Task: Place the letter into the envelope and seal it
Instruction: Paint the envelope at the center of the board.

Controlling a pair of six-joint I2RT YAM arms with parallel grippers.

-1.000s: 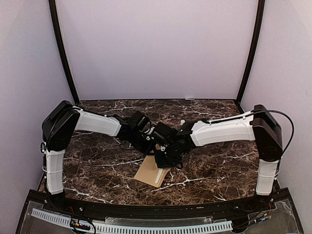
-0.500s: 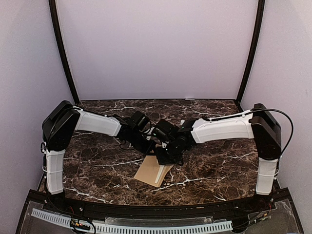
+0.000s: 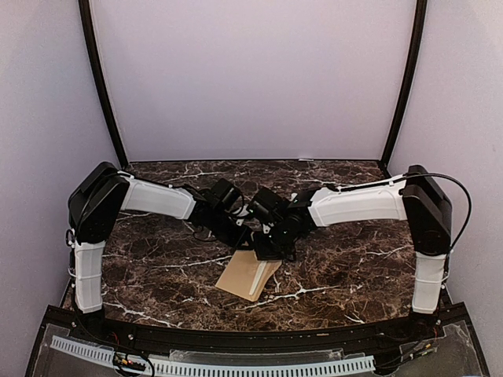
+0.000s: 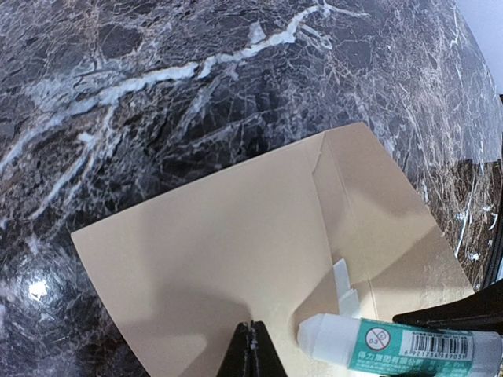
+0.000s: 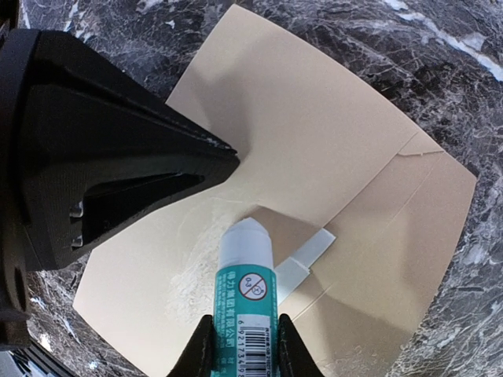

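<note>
the envelope [image 3: 246,276] lies flat on the table [image 3: 354,267], at 6 o'clock from both wrists in the top view. i see no letter lying loose, only a pale tab [image 5: 302,263] at the flap line, so i judge it's inside. the left gripper [image 4: 250,338], fingers pressed together, pins the paper. the right gripper [image 5: 245,345] pinches a glue stick [image 5: 247,283], its tip pointing to 12 o'clock in the right wrist view, over the envelope. gluing and pressing the flap look left to do.
</note>
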